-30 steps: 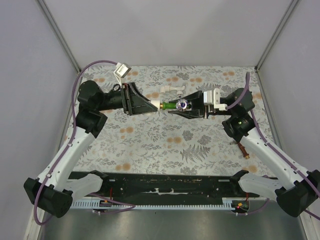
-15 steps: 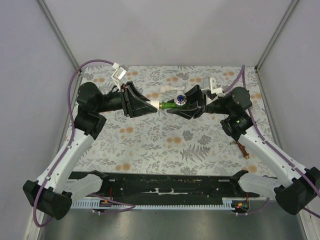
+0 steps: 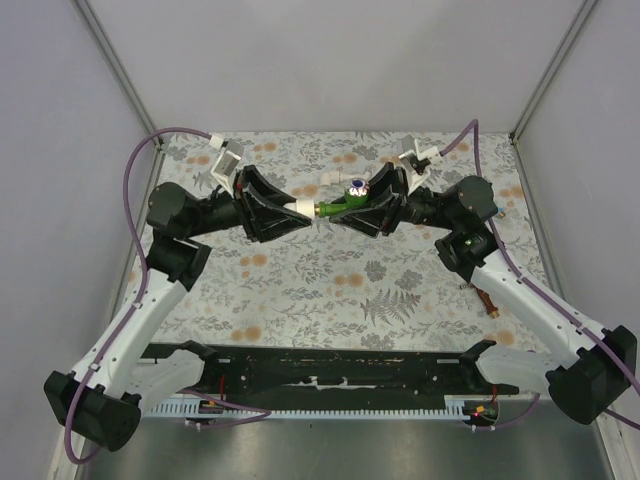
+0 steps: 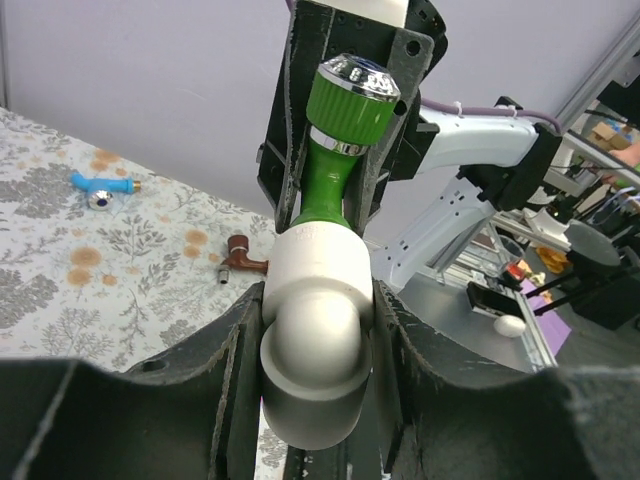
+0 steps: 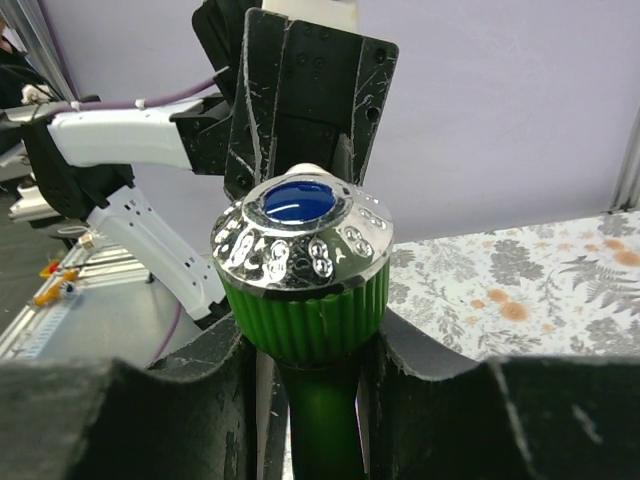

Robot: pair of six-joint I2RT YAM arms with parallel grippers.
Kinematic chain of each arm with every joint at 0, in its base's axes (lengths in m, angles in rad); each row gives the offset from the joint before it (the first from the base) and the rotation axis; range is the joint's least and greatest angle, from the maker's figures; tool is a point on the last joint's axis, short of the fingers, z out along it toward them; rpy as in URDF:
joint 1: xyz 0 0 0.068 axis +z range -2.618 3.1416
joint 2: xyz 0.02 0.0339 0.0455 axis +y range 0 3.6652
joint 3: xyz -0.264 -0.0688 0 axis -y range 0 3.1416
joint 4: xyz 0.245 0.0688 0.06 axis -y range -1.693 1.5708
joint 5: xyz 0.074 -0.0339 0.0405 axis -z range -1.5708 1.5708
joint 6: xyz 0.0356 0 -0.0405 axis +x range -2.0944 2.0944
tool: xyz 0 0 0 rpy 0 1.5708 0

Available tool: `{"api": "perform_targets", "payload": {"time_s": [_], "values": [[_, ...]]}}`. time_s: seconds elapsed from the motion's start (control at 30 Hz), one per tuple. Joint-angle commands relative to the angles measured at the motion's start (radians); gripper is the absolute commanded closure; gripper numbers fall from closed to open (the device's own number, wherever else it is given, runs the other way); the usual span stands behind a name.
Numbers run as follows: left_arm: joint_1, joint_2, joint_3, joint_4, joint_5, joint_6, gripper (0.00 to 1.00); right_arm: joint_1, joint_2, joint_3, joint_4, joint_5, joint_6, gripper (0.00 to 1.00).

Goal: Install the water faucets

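Observation:
The bright green faucet [image 3: 334, 208] hangs in mid-air over the middle of the table, its chrome, blue-capped handle [image 3: 357, 187] pointing up and back. My right gripper [image 3: 364, 208] is shut on its green body just below the handle [image 5: 305, 270]. Its threaded end sits in a white elbow fitting [image 3: 299, 209], and my left gripper [image 3: 292, 211] is shut on that elbow [image 4: 315, 340]. A blue faucet [image 4: 100, 187] and a reddish-brown faucet [image 4: 243, 262] lie on the cloth; the brown one also shows in the top view [image 3: 487, 298].
A second white pipe fitting [image 3: 344, 178] lies on the flowered cloth [image 3: 300, 280] just behind the two grippers. Grey walls close in the back and both sides. A black rail [image 3: 330, 370] runs along the near edge.
Both wrists have rolled about the faucet's axis. The green faucet's handle has swung from facing the camera to pointing up and back. The joined parts have shifted slightly left and back.

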Motion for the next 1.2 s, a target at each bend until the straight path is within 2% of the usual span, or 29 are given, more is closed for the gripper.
{"api": "perform_targets", "payload": {"time_s": [0.0, 0.1, 0.3, 0.5, 0.73, 1.03, 1.17], "values": [[-0.021, -0.041, 0.000, 0.181, 0.031, 0.104, 0.98, 0.022, 0.042, -0.024, -0.017, 0.036, 0.135, 1.00], [-0.021, -0.028, 0.029, 0.120, 0.080, 0.170, 0.98, 0.022, 0.046, -0.025, -0.010, 0.016, 0.152, 1.00], [-0.020, -0.024, 0.038, 0.101, 0.126, 0.241, 0.98, 0.024, 0.048, -0.032, -0.007, 0.028, 0.205, 1.00], [-0.021, -0.055, 0.028, -0.009, 0.060, 0.425, 0.98, 0.024, 0.054, -0.044, 0.002, 0.063, 0.348, 1.00], [-0.021, -0.057, 0.023, -0.034, 0.046, 0.527, 0.98, 0.039, 0.080, -0.059, -0.007, 0.106, 0.470, 1.00], [-0.021, -0.113, 0.028, -0.224, 0.009, 0.743, 0.98, 0.039, 0.161, -0.067, 0.055, 0.040, 0.685, 1.00], [-0.021, -0.144, 0.019, -0.287, -0.012, 0.811, 0.98, 0.039, 0.184, -0.061, 0.054, 0.028, 0.728, 1.00]]}}
